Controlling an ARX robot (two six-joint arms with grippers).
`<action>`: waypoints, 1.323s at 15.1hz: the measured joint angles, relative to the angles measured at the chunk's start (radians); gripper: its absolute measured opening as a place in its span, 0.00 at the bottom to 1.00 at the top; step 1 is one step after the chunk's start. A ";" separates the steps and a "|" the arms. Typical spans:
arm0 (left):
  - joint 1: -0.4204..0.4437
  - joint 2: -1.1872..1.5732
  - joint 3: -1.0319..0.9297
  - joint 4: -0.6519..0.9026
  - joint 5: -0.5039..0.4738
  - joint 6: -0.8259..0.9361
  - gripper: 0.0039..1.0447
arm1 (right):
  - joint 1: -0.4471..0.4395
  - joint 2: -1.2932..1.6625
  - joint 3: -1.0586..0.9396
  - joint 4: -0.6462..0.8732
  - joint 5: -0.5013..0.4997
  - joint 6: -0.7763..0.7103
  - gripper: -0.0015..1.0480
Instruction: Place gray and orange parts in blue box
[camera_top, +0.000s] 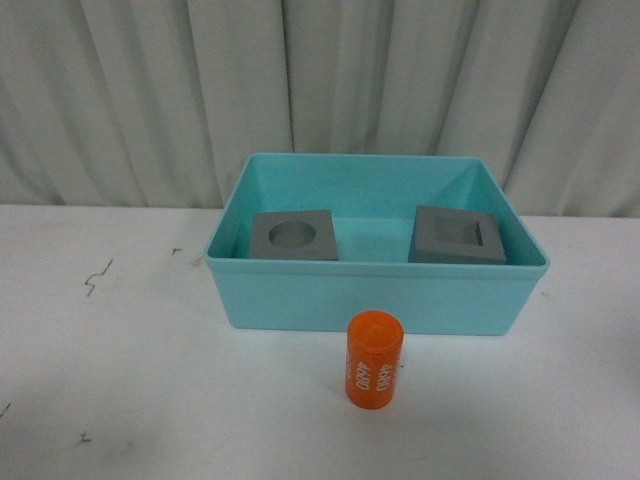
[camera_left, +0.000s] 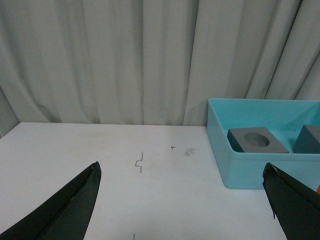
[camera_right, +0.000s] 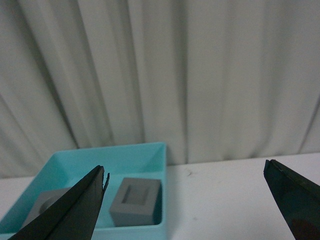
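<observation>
Front view: blue box (camera_top: 375, 300) sits centre frame on the white table (camera_top: 150, 350), pleated pale curtain (camera_top: 150, 100) behind it across the top. Two gray parts are inside the box. The gray cube with round recess (camera_top: 294, 236) is in the left half and the gray cube with square recess (camera_top: 458, 236) is in the right half, well apart, both recess-up on the box floor. The orange cylinder (camera_top: 374, 360) is outside the box, upright on the table just in front of the front wall, lower centre of frame, white lettering running down its side; whether it touches the wall is unclear. Small dark scuff marks (camera_top: 97, 277) show on the table at left. No arm shows in the front view. Left wrist view: left claw (camera_left: 182, 166) is spread wide with nothing between its dark fingers (camera_left: 75, 210), hanging over bare table with the same scuffs. The box and both cubes are off to one side, the square-recess one cut by the frame edge. A sliver of orange shows at the frame edge beside one finger. Right wrist view: right claw (camera_right: 185, 166) also gapes wide, holding nothing, facing the curtain. The box is beyond one finger (camera_right: 75, 210), with the square-recess cube in clear sight and the round-recess cube partly hidden behind that finger.
</observation>
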 joint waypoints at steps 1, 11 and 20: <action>0.000 0.000 0.000 0.000 0.000 0.000 0.94 | 0.012 0.205 0.124 -0.019 -0.047 0.047 0.94; 0.000 0.000 0.000 0.000 0.000 0.000 0.94 | 0.229 1.006 0.644 -0.536 -0.251 0.183 0.94; 0.000 0.000 0.000 0.000 0.000 0.000 0.94 | 0.331 1.217 0.729 -0.536 -0.281 0.127 0.94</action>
